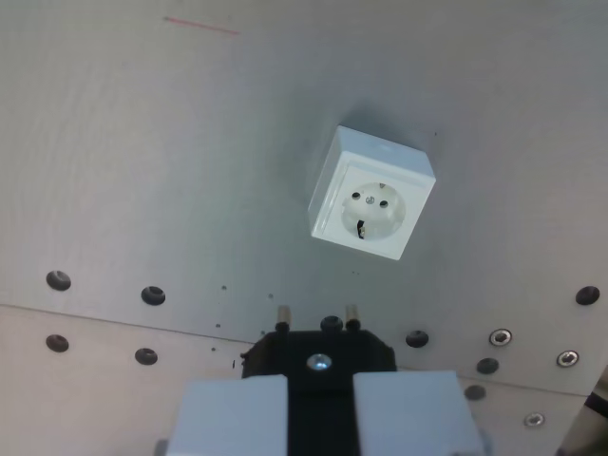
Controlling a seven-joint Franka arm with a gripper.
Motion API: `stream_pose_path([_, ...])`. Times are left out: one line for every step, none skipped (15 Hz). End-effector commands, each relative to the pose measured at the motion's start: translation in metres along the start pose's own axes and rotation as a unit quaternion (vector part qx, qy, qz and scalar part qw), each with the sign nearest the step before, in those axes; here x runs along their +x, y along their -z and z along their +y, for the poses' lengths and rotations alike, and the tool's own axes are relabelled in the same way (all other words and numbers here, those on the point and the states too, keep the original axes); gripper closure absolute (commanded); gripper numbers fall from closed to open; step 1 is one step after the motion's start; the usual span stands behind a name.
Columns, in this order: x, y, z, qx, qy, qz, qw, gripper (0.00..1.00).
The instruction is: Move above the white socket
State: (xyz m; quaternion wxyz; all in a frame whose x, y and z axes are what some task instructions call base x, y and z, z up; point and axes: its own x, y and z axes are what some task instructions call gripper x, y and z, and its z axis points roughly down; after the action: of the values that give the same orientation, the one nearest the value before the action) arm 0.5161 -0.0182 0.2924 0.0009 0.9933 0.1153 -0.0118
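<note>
The white socket (372, 194) is a square box with a round recess and two holes, sitting on the grey metal plate right of centre in the wrist view. My gripper (320, 410) is at the bottom edge, its two pale fingers (233, 416) shut on a black plug (318, 361). The plug's two metal pins (282, 312) point up the picture. The socket lies beyond the pins and slightly toward the wrist view's right, well apart from them.
The plate (142, 152) has a row of dark holes (153, 295) and several screws (501, 337) along a seam near the bottom. A thin red line (199, 26) marks the top left.
</note>
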Motion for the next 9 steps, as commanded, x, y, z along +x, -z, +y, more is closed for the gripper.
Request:
stream_pose_path([-0.008, -0.015, 0.003, -0.018, -0.045, 0.056, 0.9972, 1.00])
stream_pose_path([-0.010, -0.019, 0.004, -0.018, -0.050, 0.056, 0.9970, 1.00])
stream_pose_path([-0.012, -0.023, 0.005, -0.018, -0.055, 0.057, 0.9967, 1.00])
stream_pose_path([-0.013, -0.028, 0.006, -0.018, -0.060, 0.055, 0.9965, 1.00])
stream_pose_path([-0.015, -0.033, 0.007, -0.018, -0.065, 0.054, 0.9963, 1.00])
stream_pose_path([-0.016, -0.038, 0.008, -0.018, -0.069, 0.054, 0.9960, 1.00])
stream_pose_path([-0.018, -0.043, 0.009, -0.018, -0.073, 0.053, 0.9958, 1.00])
stream_pose_path([-0.019, -0.047, 0.009, -0.018, -0.078, 0.052, 0.9955, 1.00])
stream_pose_path([-0.020, -0.052, 0.010, -0.018, -0.083, 0.050, 0.9951, 1.00])
